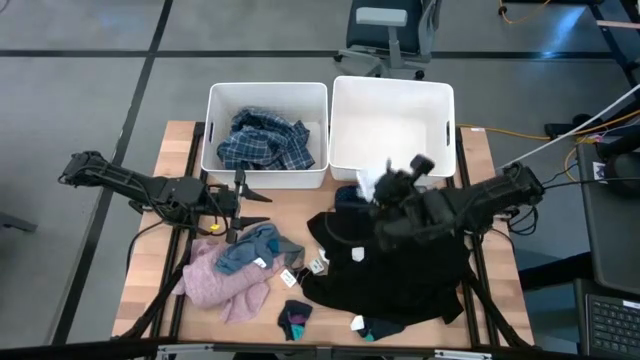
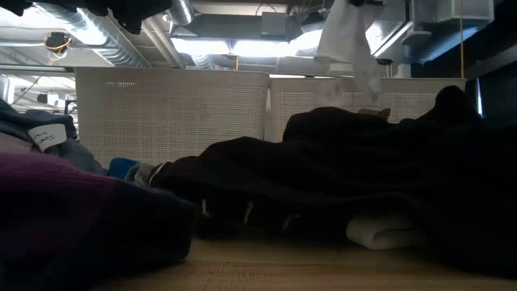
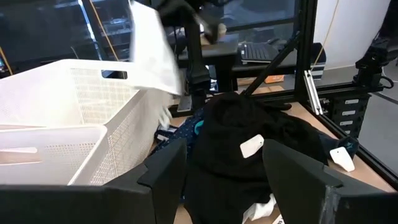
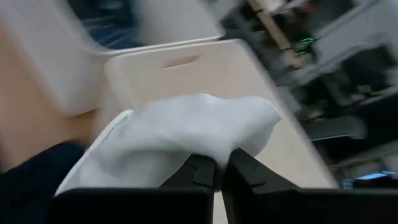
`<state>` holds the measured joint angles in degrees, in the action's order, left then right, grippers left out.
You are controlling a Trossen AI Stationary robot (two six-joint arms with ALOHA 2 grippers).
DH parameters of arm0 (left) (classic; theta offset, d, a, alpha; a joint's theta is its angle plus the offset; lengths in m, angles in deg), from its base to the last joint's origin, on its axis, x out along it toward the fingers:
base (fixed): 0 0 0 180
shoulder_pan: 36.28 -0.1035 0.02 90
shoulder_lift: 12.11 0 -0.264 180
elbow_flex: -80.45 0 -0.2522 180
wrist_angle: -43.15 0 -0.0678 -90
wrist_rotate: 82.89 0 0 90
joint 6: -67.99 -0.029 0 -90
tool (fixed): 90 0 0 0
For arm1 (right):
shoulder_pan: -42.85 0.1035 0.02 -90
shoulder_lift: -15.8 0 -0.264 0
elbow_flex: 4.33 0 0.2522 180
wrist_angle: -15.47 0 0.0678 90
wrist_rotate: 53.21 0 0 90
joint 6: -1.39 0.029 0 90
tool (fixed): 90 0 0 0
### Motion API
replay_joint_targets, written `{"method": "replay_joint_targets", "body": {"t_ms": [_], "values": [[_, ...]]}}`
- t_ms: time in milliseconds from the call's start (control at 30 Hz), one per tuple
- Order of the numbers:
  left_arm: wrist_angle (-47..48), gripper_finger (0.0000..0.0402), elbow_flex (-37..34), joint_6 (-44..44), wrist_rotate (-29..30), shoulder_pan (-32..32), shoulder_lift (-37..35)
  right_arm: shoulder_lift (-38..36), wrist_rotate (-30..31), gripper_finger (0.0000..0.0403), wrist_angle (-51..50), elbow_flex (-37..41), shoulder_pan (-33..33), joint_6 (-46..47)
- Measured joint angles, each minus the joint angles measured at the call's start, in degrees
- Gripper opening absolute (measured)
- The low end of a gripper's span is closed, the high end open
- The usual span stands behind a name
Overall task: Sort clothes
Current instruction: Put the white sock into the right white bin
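Note:
My right gripper (image 1: 384, 190) is shut on a small white cloth (image 1: 366, 180), held up in front of the near wall of the right white bin (image 1: 392, 100). The same cloth hangs high in the low view (image 2: 347, 40) and in the left wrist view (image 3: 152, 53). A blue plaid shirt (image 1: 265, 140) lies in the left bin (image 1: 215, 110). On the table lie a black pile (image 1: 395, 265), a pink fuzzy top (image 1: 220, 282) with a grey-blue piece (image 1: 255, 248) on it, and dark socks (image 1: 295, 318). My left gripper (image 1: 240, 205) waits open near the left bin. My right gripper pinches a bunched part of the white cloth (image 4: 205, 146) between its two shut fingers (image 4: 199, 171). The cloth is lifted clear of the table and the black pile. It hangs slack below the fingers (image 2: 351, 61).
A navy dotted cloth (image 1: 350, 196) peeks out between the black pile and the right bin. White tags (image 3: 252, 146) lie on the black pile. Bare wood shows along the table's left edge (image 1: 160, 250). A chair (image 1: 385, 25) stands beyond the bins.

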<state>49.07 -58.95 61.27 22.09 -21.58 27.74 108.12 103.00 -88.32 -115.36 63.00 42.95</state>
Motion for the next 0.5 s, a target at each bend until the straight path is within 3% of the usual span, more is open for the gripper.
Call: {"method": "replay_joint_targets", "body": {"t_ms": [233, 500], "values": [[-0.03, 0.0203, 0.0, -0.11, 0.0, 0.0, 0.0, -0.91, 10.94, 0.0016, -0.01, 0.0, -10.89, -3.37], [-0.02, 0.0203, 0.0, -0.11, 0.0, 0.0, 0.0, -0.91, 11.08, 0.0017, 4.56, 0.0, -23.65, -4.54]]}}
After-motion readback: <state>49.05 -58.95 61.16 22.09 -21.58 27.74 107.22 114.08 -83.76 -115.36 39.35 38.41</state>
